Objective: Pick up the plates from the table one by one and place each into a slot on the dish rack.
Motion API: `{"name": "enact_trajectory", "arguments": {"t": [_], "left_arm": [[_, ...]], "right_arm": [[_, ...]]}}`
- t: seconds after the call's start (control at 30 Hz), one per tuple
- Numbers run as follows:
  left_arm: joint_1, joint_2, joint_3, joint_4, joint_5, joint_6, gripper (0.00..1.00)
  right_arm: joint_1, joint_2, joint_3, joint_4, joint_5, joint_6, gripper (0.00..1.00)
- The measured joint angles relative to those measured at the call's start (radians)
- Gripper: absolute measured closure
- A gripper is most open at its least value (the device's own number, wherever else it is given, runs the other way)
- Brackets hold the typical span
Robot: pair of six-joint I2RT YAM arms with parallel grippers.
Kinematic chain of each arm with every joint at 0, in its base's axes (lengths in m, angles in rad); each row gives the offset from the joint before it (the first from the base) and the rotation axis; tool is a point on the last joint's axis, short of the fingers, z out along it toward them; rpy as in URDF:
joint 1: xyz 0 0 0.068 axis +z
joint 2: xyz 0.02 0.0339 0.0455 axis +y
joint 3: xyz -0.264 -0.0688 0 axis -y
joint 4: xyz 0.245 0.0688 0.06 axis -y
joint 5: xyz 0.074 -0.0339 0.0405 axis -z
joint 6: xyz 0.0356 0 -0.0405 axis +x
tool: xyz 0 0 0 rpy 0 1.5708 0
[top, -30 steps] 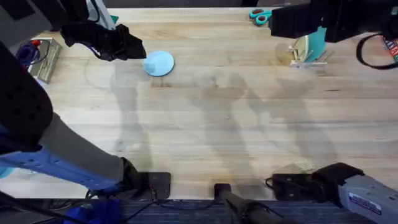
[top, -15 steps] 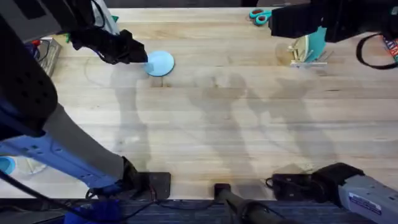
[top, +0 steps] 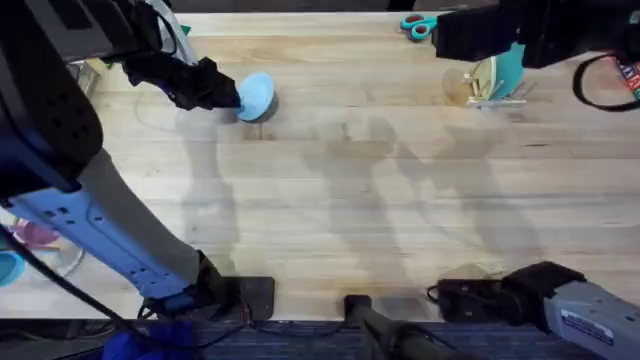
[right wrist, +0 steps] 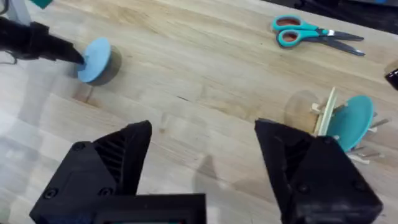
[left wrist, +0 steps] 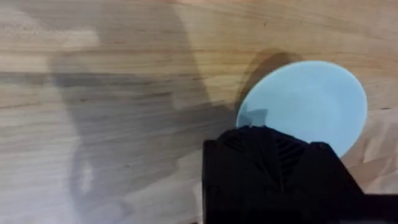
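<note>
Tilted up on edge now, small round light blue plate (top: 257, 96), flat on the light wood plank table (top: 350, 200) a second back; pressed down at its left rim by the shut left gripper (top: 228, 95), left of the middle of the tabletop. Could slip or drop: only pressed at the rim, not gripped. Well apart at far right, small natural-wood dish rack (top: 492, 88) already holding a darker teal plate (right wrist: 352, 119); teal-handled scissors (right wrist: 308, 32) lying beyond. Right gripper (right wrist: 205, 162) spread wide, holding nothing, hovering near the rack.
</note>
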State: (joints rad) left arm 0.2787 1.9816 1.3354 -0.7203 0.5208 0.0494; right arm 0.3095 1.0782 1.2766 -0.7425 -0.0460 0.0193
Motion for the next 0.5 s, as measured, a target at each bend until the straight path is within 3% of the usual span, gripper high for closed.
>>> {"name": "enact_trajectory", "arguments": {"t": [0.4, 0.5], "left_arm": [[0.005, 0.030, 0.018, 0.010, 0.053, -0.001, 0.961], [0.005, 0.030, 0.018, 0.010, 0.053, -0.001, 0.961]], "right_arm": [[0.000, 0.000, 0.000, 0.000, -0.004, 0.004, 0.008], [0.000, 0.030, 0.002, 0.002, -0.073, 0.050, 0.007]]}}
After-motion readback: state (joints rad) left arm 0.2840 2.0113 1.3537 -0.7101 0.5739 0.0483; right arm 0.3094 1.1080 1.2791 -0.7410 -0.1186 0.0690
